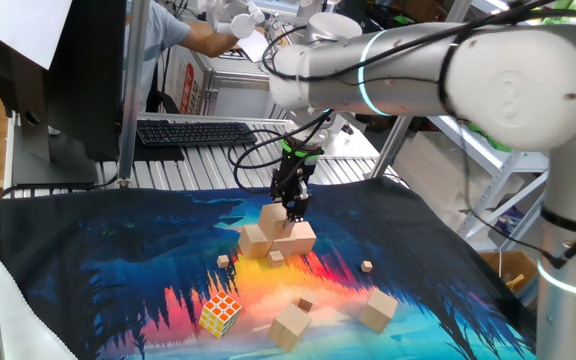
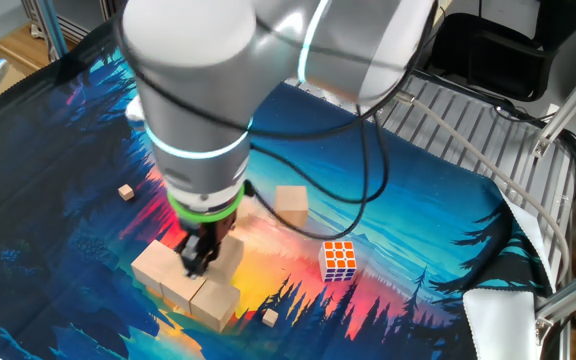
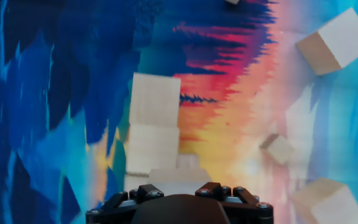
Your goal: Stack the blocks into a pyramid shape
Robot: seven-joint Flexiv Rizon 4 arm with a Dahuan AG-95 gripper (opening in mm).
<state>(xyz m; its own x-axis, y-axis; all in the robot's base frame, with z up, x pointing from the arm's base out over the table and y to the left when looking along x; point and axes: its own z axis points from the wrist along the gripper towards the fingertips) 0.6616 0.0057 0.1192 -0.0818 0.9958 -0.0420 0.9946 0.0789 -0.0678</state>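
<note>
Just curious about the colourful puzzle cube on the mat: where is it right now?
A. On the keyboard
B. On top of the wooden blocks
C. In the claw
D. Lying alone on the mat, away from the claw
D: the puzzle cube sits by itself on the mat, while the claw is over the grouped blocks.

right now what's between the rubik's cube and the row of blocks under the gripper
In one fixed view, one tiny wooden cube lies on the mat between the Rubik's cube and the row of blocks; otherwise bare mat.
</note>
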